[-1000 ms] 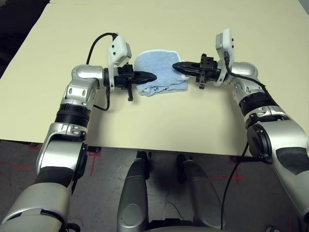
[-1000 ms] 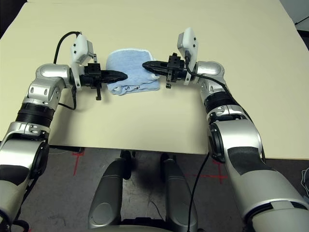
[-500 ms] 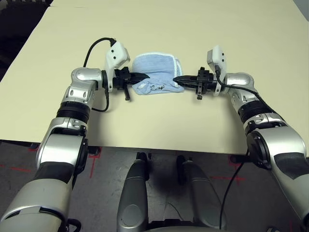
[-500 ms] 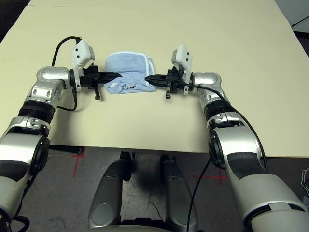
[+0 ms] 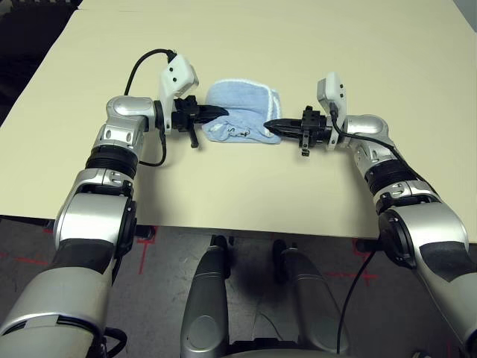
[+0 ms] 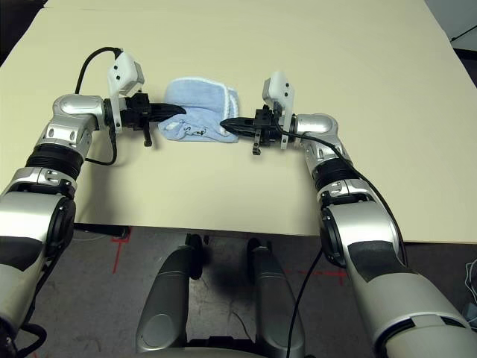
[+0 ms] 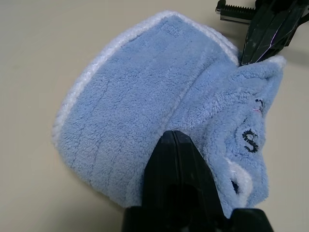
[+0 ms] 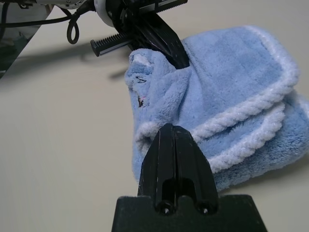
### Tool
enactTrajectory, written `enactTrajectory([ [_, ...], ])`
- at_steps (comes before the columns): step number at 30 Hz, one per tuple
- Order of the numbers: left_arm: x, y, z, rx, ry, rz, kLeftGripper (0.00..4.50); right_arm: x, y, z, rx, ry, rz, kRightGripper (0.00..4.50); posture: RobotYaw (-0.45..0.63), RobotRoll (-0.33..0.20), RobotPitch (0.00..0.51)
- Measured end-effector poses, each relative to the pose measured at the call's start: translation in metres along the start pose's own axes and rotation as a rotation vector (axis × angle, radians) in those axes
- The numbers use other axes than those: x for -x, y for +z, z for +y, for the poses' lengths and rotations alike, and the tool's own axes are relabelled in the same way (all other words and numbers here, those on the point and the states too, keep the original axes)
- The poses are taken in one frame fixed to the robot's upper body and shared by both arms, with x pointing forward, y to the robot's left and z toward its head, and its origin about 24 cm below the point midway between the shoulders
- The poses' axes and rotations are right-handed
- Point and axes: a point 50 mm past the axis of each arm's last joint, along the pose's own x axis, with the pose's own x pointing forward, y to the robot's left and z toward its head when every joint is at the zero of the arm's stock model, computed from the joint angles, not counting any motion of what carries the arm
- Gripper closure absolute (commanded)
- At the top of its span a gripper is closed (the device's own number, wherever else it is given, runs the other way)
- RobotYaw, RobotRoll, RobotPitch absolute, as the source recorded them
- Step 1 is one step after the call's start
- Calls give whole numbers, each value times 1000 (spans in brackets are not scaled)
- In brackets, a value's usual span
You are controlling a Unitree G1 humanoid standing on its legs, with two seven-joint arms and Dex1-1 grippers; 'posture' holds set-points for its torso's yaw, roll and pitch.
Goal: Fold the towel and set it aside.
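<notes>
Left eye view showed a cream table (image 5: pixel 313 45) with a small light-blue towel (image 5: pixel 242 108) bunched in the upper middle of the frame, doubled over with its white-stitched edges stacked toward the right. The left gripper (image 5: pixel 222 112) reached in from the left and the right gripper (image 5: pixel 270 124) from the right, both lying roughly level with their black fingers pressed together. The right tip met the cloth close to its near right corner, the left tip well in from the left edge; the wrist views suggested a pinch of terry between the closed fingers, though the cloth inside the grip could not be seen outright. Dark handwritten marks (image 7: pixel 250 140) showed on the crumpled near edge between the two tips. The step in hand appeared to be laying the folded layer down. Doing it well probably meant keeping both tips at one height, drawing the edge taut so the bunched near side flattened, and lining up the white borders before letting go, since an uneven release could leave the fold skewed.
</notes>
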Motion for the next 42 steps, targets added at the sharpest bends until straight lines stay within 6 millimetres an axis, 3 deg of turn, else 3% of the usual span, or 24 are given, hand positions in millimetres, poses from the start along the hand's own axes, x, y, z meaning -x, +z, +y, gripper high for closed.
enactTrajectory([
  [9, 7, 4, 0, 5, -45, -46, 4447, 8, 9, -5, -57, -12, -83, 4500, 81, 0, 296],
  [15, 19, 46, 15, -17, -64, -123, 4447, 6, 49, -22, -9, -82, -256, 4500, 88, 0, 296],
  [18, 21, 56, 21, -20, -18, -145, 4447, 3, 49, -25, -10, -139, -248, 4500, 88, 0, 296],
  [27, 1, 24, 24, 74, 203, -41, 4447, -23, 34, -27, -55, -279, -138, 4500, 95, 0, 316],
  [36, -14, 17, 19, 84, 223, -30, 4447, -31, 22, -27, -30, -343, 29, 4500, 84, 0, 317],
  [42, -21, -3, 8, 72, 199, 30, 4447, -36, 9, -22, -3, -335, 129, 4500, 74, 0, 322],
])
